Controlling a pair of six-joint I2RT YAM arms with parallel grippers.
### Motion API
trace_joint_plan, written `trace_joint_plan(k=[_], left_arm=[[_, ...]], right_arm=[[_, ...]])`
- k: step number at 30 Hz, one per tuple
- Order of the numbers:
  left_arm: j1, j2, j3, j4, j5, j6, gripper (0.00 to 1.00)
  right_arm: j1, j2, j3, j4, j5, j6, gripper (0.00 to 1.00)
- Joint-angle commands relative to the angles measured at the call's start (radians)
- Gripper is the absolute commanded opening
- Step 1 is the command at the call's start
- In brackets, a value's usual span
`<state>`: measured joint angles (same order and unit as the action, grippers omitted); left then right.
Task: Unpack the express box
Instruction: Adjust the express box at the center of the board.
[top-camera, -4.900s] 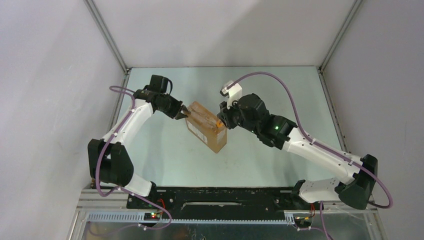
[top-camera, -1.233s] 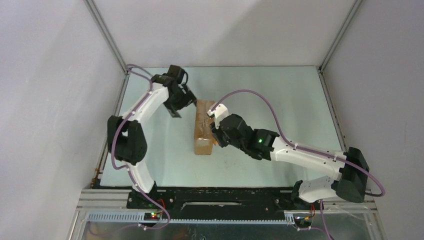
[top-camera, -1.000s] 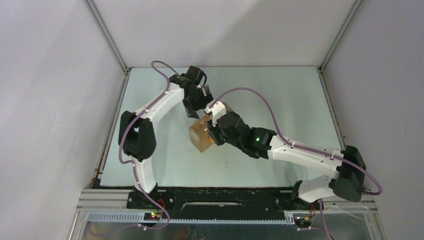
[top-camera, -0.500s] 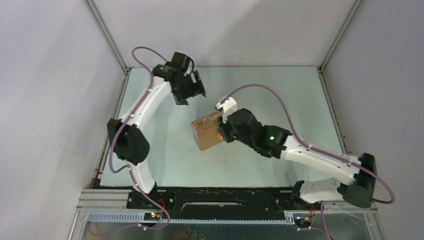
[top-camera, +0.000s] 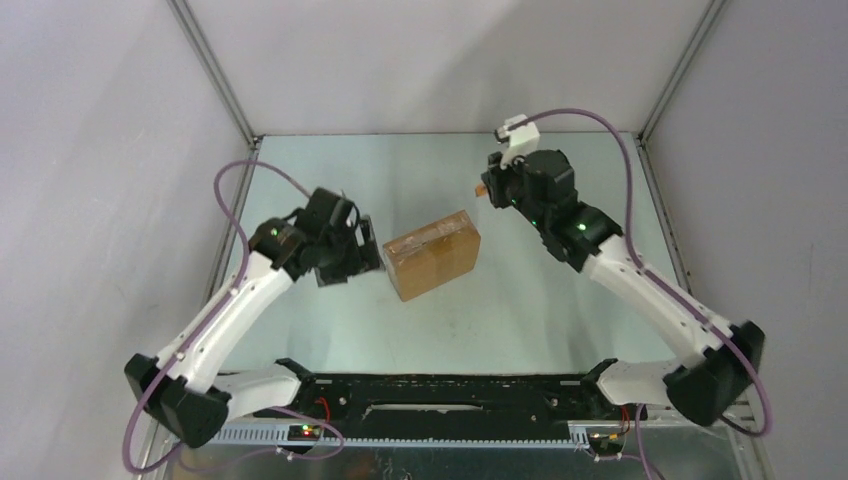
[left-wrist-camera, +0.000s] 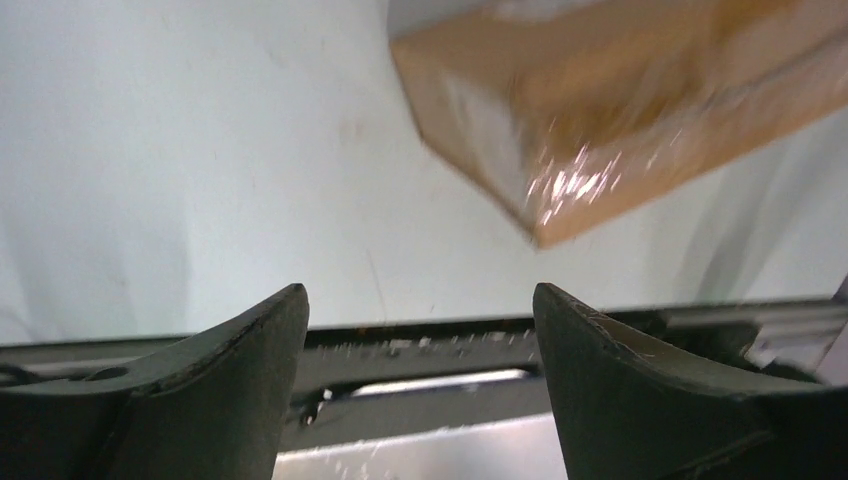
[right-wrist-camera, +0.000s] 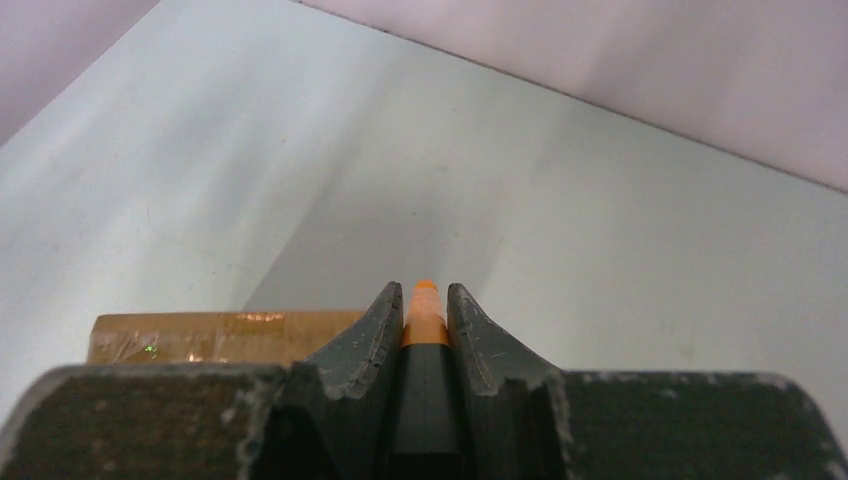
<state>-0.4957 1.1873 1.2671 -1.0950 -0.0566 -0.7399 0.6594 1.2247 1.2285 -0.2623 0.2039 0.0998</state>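
Top external view gives me the whole table (top-camera: 560, 300), pale green and closed in by grey walls. The express box (top-camera: 432, 254) stands on its long narrow side near the middle, turned a little, so that its far corner points toward 1 o'clock. A shiny tape seam crosses its brown top face.

At 9 o'clock of the box stands the left gripper (top-camera: 362, 256), just beside the short side of the box but not touching it. In the left wrist view its two dark fingers (left-wrist-camera: 250, 370) are spread wide with nothing between them, so this pincer is released. The box (left-wrist-camera: 600, 110) shows blurred at 1 o'clock of the gap, with glints of tape on its side.

At 1 o'clock of the box, well apart from it, the right gripper (top-camera: 487, 188) is above the far part of the table. The right wrist view shows it clenched on the utility knife (right-wrist-camera: 425, 322). The dark body sits between the fingers and the orange end comes out just past the tips. In that same view the top edge of the box (right-wrist-camera: 220, 335) shows at 9 o'clock of the fingers, partly hidden behind the wrist.
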Motion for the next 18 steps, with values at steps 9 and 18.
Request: trace_joint_plan(k=[9,18], left_arm=[[-0.203,-0.073,-0.301,0.226,0.152,-0.172,0.84],[-0.089,0.104,-0.274,0.342,0.154,-0.143,0.83]], right_arm=[[-0.028,0.279,0.141,0.091,-0.300,-0.235,0.00],[0.010,0.195,0.089,-0.062,-0.206,-0.159,0.00]])
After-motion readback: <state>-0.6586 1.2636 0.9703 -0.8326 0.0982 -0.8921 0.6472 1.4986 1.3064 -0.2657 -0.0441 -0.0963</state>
